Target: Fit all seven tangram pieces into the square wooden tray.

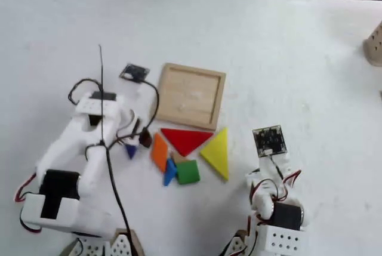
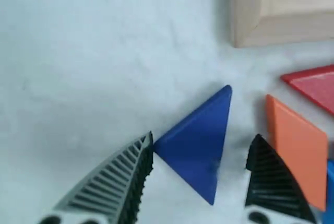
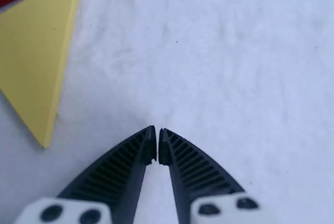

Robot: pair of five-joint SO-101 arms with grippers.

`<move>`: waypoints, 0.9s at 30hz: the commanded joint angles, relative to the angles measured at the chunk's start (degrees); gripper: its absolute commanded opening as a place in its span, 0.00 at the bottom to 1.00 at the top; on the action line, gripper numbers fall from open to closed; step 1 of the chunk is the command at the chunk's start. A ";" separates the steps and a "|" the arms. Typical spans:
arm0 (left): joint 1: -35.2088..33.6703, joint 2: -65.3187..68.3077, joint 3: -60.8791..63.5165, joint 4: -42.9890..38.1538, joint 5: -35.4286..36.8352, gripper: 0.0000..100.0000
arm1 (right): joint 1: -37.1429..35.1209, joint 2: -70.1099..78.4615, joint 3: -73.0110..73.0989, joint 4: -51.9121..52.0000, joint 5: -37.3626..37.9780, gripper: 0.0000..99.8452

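Note:
The square wooden tray (image 1: 194, 71) lies empty at the table's middle; its corner (image 2: 261, 20) shows in the left wrist view. In front of it lie a red triangle (image 1: 186, 138), a yellow triangle (image 1: 219, 153), an orange parallelogram (image 1: 159, 151), a green square (image 1: 188, 172), a blue piece (image 1: 170, 172) and a small brown piece (image 1: 177, 158). A small blue triangle (image 2: 198, 140) lies flat on the table apart from them, to their left. My left gripper (image 2: 202, 145) is open around it, one finger at each side. My right gripper (image 3: 157, 135) is shut on nothing over bare table, right of the yellow triangle (image 3: 31, 67).
The small black circuit board (image 1: 134, 73) with a cable left of the tray is the left arm's wrist camera. Black cables trail over the left arm (image 1: 77, 142). A beige object (image 1: 375, 44) stands at the right edge. The orange parallelogram (image 2: 297, 151) lies just outside the left gripper's black finger.

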 commanded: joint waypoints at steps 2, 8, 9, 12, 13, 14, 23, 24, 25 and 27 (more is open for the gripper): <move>0.57 -0.40 -0.44 0.00 0.70 0.28 | 0.57 -0.57 0.53 0.13 0.79 0.02; 1.10 -0.40 -0.18 0.70 0.18 0.20 | 0.57 -0.57 0.53 0.13 0.79 0.02; 1.27 -0.40 0.26 1.14 0.00 0.18 | 0.57 -0.57 0.53 0.13 0.79 0.02; 1.80 -0.40 0.53 1.67 -1.67 0.18 | 0.57 -0.57 0.53 0.13 0.79 0.02; 1.89 -0.40 0.53 1.76 -1.93 0.19 | 0.57 -0.57 0.53 0.13 0.79 0.02; 1.89 -0.40 0.53 1.76 -2.02 0.21 | 0.57 -0.57 0.53 0.13 0.79 0.02; 2.15 -0.31 0.70 2.81 -2.37 0.25 | 0.57 -0.57 0.53 0.13 0.79 0.02; 2.15 -0.31 0.79 2.99 -2.81 0.25 | 0.57 -0.57 0.53 0.13 0.79 0.02; 2.15 -0.31 0.88 3.16 -4.04 0.25 | 0.57 -0.57 0.53 0.13 0.79 0.02; 2.07 -0.31 0.88 3.78 -5.98 0.25 | 0.57 -0.57 0.53 0.13 0.79 0.02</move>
